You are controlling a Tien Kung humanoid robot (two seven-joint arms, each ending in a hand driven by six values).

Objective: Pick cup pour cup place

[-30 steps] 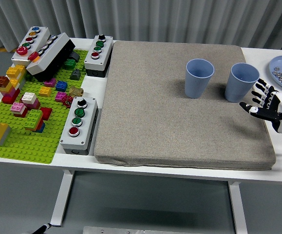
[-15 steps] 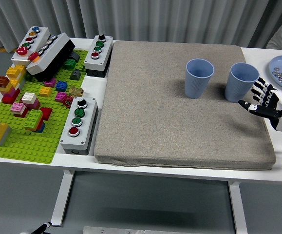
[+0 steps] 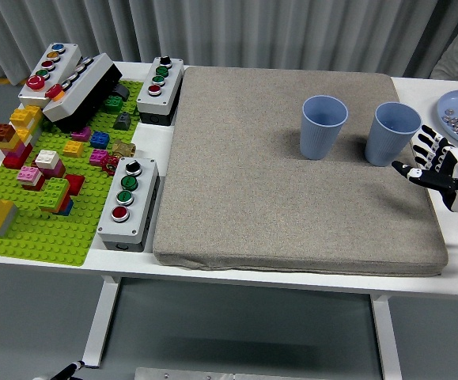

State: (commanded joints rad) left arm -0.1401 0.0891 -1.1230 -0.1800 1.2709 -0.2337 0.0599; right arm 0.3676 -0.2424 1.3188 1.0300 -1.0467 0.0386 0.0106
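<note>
Since the earlier frames we are seeing the robot's right hand (image 3: pixel 438 168) shifting slightly up and to the right, toward the table's right edge, while both cups are staying where they were.

Head view, entries in order:

Right hand: black and white, five fingers, coming in from the right edge. We are recording it as hovering over the right edge of the mat, fingers spread and holding nothing, fingertips just beside the right cup; whether they are touching it we cannot tell.

Right light-blue ribbed plastic cup (image 3: pixel 391 134): standing upright on the mat, near its far right corner, mouth up.

Left light-blue ribbed plastic cup (image 3: pixel 323 127): standing upright on the mat, just to the left of the first, apart from it.

Grey-brown fabric mat (image 3: pixel 276 206): lying flat across the middle and right of the white table (image 3: pixel 236 275).

Blue-grey round plate (image 3: pixel 453 107): sitting at the far right, beyond the mat, carrying small items too small for us to name.

Green studded baseplate (image 3: pixel 35 229): lying at the left, carrying coloured building bricks.

Grey push-button boxes: one (image 3: pixel 128 200) lying between baseplate and mat, one (image 3: pixel 160 89) at the mat's far left corner, and more stacked at the far left.

Left hand: we are seeing only a black-and-white fingertip at the bottom edge, left of centre.
</note>
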